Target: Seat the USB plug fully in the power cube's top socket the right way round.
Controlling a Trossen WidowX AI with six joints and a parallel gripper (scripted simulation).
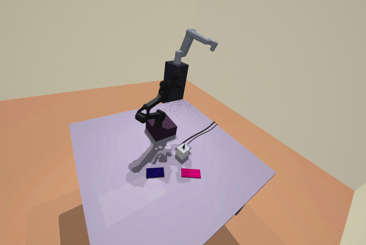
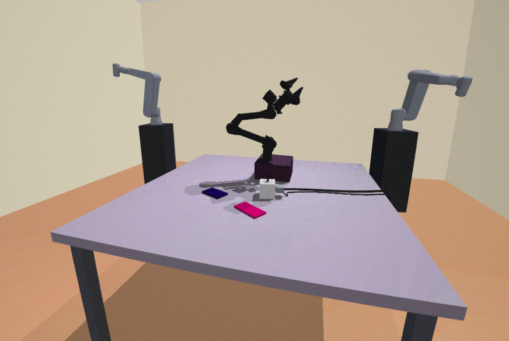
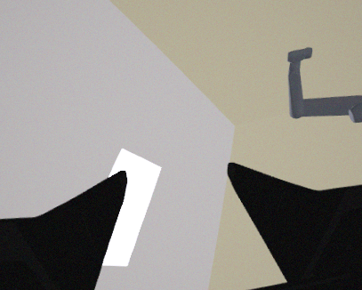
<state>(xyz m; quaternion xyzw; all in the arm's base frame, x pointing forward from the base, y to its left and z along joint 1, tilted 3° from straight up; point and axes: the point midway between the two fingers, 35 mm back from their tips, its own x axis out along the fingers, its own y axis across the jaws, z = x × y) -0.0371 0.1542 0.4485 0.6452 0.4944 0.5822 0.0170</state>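
gripper released, raised above far edge | USB plug untouched in power cube | descend vertically, straddle plug only, avoid cables.

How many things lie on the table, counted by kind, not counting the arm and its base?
Flat cards: 2, one dark blue and one pink
Power cube: 1, white
USB plug: 1, dark, standing in the cube's top
Cables: 2, black, running from the cube to the table's edge
Total: 6
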